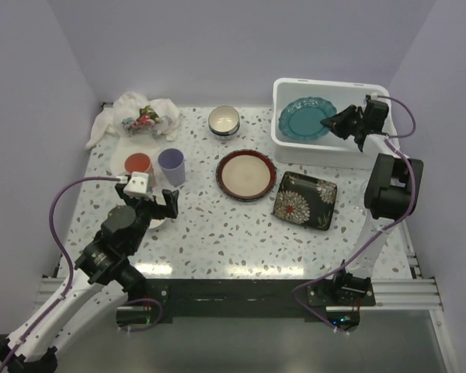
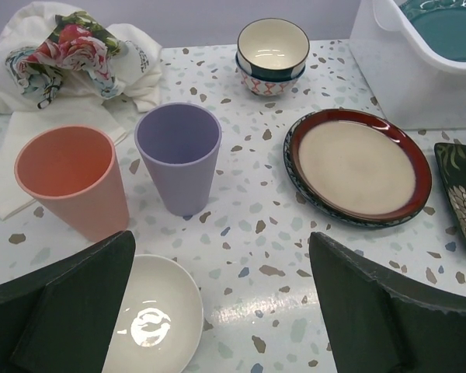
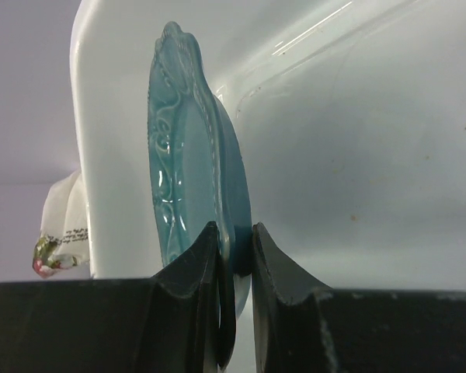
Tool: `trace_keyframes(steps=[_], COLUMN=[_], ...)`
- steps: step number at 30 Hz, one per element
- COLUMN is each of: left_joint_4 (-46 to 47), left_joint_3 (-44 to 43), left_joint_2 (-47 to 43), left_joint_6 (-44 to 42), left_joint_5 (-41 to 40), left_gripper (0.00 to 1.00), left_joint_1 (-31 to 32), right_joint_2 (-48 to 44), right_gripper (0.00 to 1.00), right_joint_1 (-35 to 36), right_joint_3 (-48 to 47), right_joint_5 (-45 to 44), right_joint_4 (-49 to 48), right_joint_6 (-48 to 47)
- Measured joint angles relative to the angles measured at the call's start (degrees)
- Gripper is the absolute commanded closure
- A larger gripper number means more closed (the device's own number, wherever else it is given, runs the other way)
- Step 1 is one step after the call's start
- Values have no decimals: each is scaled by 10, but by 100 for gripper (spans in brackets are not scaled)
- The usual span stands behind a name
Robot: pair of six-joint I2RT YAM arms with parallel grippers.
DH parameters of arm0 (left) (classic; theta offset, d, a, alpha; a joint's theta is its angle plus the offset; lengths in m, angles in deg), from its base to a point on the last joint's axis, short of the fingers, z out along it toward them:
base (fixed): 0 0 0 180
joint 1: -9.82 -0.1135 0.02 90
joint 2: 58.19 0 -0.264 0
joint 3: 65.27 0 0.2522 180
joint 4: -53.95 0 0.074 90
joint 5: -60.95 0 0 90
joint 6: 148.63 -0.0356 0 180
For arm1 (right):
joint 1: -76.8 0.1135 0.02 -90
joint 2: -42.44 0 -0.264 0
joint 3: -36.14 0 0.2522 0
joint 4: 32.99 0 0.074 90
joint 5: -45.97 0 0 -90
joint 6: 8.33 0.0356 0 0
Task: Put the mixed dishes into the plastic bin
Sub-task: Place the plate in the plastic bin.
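Observation:
My right gripper (image 1: pixel 332 123) is shut on the rim of the teal scalloped plate (image 1: pixel 303 118), holding it inside the white plastic bin (image 1: pixel 330 81). The right wrist view shows the plate (image 3: pixel 190 155) edge-on, pinched between the fingertips of that gripper (image 3: pixel 234 229) against the bin wall (image 3: pixel 357 140). My left gripper (image 1: pixel 149 203) hangs open over a small white bowl (image 2: pixel 151 315) and holds nothing. Ahead of it stand an orange cup (image 2: pixel 70 183) and a purple cup (image 2: pixel 179 155). A red-rimmed cream plate (image 1: pixel 246 174) and a dark floral square plate (image 1: pixel 304 200) lie mid-table.
Two stacked small bowls (image 1: pixel 224 120) stand at the back centre. A crumpled white cloth with a red-green print (image 1: pixel 140 116) lies at the back left, behind the cups. Walls close the table at the left, back and right.

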Motion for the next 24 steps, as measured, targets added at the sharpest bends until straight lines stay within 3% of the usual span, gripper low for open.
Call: trace_keyframes(steps=[13, 24], left_joint_4=[2, 2], left_joint_3=[0, 0], left_joint_2=[11, 15], left_joint_6=[-4, -4], left_joint_5=[4, 9], left_gripper=[2, 2], left_joint_1=[-4, -8], right_joint_2=[102, 137], right_gripper=[97, 73], right_joint_1=[0, -1], right_joint_3=[-52, -69], right_joint_5=[26, 49], right_joint_4=[-21, -27], right_joint_6=[2, 0])
